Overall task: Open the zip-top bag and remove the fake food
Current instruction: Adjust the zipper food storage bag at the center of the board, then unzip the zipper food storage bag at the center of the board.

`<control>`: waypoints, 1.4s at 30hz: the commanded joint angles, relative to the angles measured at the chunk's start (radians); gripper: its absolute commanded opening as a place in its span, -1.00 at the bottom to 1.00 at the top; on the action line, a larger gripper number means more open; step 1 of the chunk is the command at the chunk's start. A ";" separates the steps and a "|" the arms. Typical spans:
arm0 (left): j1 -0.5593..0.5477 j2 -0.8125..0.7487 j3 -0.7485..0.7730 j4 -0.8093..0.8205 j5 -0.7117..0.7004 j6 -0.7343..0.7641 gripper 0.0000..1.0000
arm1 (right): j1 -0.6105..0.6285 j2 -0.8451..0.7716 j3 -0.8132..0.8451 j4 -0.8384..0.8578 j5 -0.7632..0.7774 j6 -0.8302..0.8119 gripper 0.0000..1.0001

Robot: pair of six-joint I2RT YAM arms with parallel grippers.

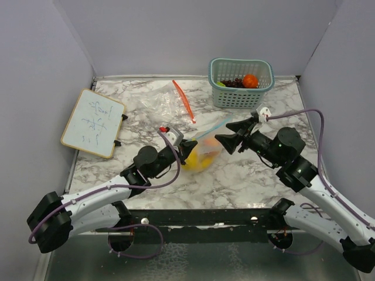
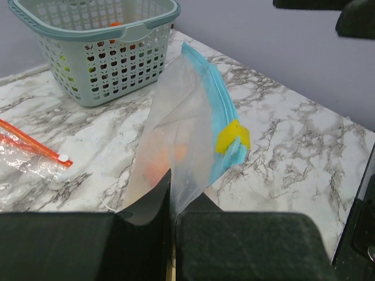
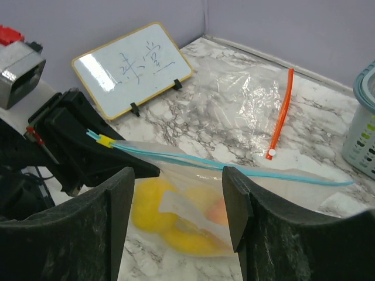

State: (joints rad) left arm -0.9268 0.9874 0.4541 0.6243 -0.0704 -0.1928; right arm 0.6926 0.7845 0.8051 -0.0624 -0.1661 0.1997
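A clear zip-top bag [image 1: 205, 153] with a blue zip track [image 3: 234, 170] and a yellow slider [image 3: 104, 140] hangs just above the table's middle. Inside it lies fake food: yellow pieces [image 3: 152, 205] and a pink-orange one [image 3: 218, 212]. My left gripper [image 2: 170, 196] is shut on the bag's film near the slider end. My right gripper [image 3: 177, 199] stands open just right of the bag, both fingers on the same side of it and touching nothing. I cannot tell whether the zip is parted. An orange [image 1: 250, 81], dark grapes [image 1: 234, 83] and a green piece [image 1: 220, 84] lie in the basket.
The teal mesh basket [image 1: 261, 93] stands at the back right. An empty clear bag [image 1: 161, 102] with an orange zip strip [image 1: 183, 100] lies at the back middle. A small whiteboard [image 1: 94, 122] leans at the left. Grey walls enclose the marble table.
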 commanded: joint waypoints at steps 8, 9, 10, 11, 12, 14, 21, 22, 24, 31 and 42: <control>0.177 0.106 0.176 -0.058 0.558 -0.005 -1.00 | 0.002 0.035 0.063 0.019 -0.140 -0.137 0.33; 0.183 0.115 0.184 -0.065 0.579 -0.004 -1.00 | 0.002 0.040 0.069 0.023 -0.142 -0.151 0.33; 0.187 0.125 0.190 -0.071 0.598 0.001 -1.00 | 0.002 0.048 0.076 0.024 -0.148 -0.167 0.33; 0.191 0.132 0.193 -0.077 0.608 0.005 -1.00 | 0.002 0.062 0.085 0.023 -0.163 -0.183 0.33; 0.192 0.137 0.195 -0.079 0.611 0.006 -1.00 | 0.002 0.080 0.095 0.018 -0.188 -0.208 0.30; 0.194 0.140 0.191 -0.075 0.614 0.000 -1.00 | 0.002 0.120 0.113 0.009 -0.239 -0.238 0.19; 0.195 0.131 0.172 -0.067 0.611 -0.006 -1.00 | 0.002 0.211 0.168 -0.046 -0.410 -0.317 -0.24; 0.196 0.132 0.170 -0.067 0.610 -0.006 -1.00 | 0.002 0.213 0.172 -0.051 -0.428 -0.327 -0.33; 0.197 0.134 0.168 -0.066 0.612 -0.005 -1.00 | 0.001 0.220 0.185 -0.073 -0.455 -0.346 -0.57; 0.199 0.139 0.156 -0.058 0.610 -0.008 -1.00 | 0.001 0.209 0.201 -0.107 -0.476 -0.377 -0.50; 0.201 0.154 0.161 -0.049 0.616 -0.011 -1.00 | 0.002 0.263 0.221 -0.119 -0.512 -0.370 -0.08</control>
State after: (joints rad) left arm -0.7322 1.1355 0.6128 0.5251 0.5129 -0.1936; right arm 0.6926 1.0328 0.9981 -0.1730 -0.6533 -0.1661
